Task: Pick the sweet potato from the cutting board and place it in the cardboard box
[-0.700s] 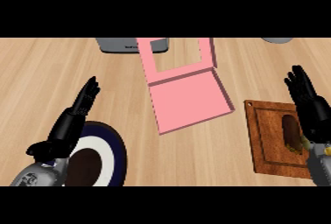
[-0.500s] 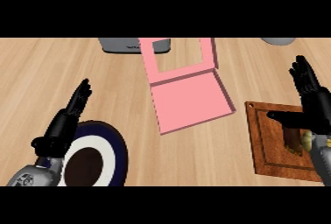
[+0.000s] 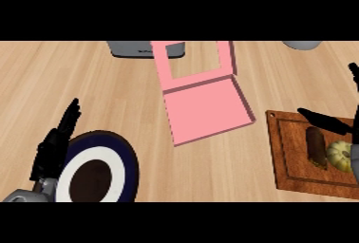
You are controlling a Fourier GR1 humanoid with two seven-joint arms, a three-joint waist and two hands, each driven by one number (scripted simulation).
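The sweet potato (image 3: pixel 317 147), dark brown and elongated, lies on the brown cutting board (image 3: pixel 298 166) at the right. A pale yellow ridged object (image 3: pixel 343 155) sits right beside it. My right hand (image 3: pixel 324 122) hovers over the board's far right, mostly cut off by the view's edge; its thumb points left just above the sweet potato and the fingers are straight, open, holding nothing. The box (image 3: pixel 208 108) is pink, lies open in the middle, and its lid (image 3: pixel 193 59) is flipped back. My left hand (image 3: pixel 54 147) rests open at the lower left, fingers up.
A dark blue plate (image 3: pixel 125 161) with a white ring and dark centre lies at the lower left, partly under my left hand. A grey appliance (image 3: pixel 136 49) stands at the back, and a grey round object (image 3: pixel 303 44) shows at the back right.
My right hand has shifted right toward the view's edge, uncovering the sweet potato on the board. The left hand has sunk slightly down and left.
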